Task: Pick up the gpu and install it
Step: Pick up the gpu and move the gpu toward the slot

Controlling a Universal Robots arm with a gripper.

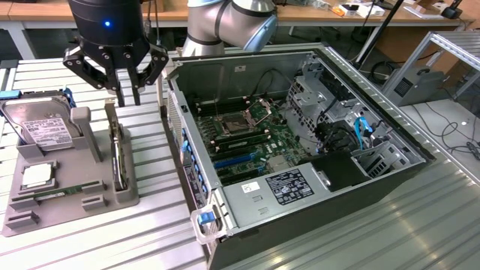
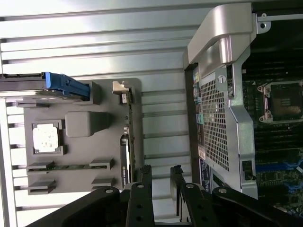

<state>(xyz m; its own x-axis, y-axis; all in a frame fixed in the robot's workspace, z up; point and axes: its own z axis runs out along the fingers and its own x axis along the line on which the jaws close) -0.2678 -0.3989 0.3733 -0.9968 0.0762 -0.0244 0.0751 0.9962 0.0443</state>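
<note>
The gpu (image 1: 116,153) stands on its edge in a slot along the side of the grey holder tray (image 1: 67,211) nearest the computer case. In the wrist view the gpu (image 2: 128,137) shows as a thin green board edge with a silver bracket at its far end. My gripper (image 1: 128,102) hangs off the case side of the card, toward its near end, apart from it. It is open with a narrow gap and nothing between the fingers. In the wrist view my gripper (image 2: 161,171) sits just off the card's near end, toward the case.
The open computer case (image 1: 300,140) lies at the exterior view's right of the tray, its motherboard (image 1: 248,135) and blue slots (image 1: 236,160) exposed. The tray also holds a hard drive (image 1: 45,126), a CPU (image 1: 36,176) and a memory stick (image 1: 64,191). Ribbed metal table (image 1: 150,236) lies around.
</note>
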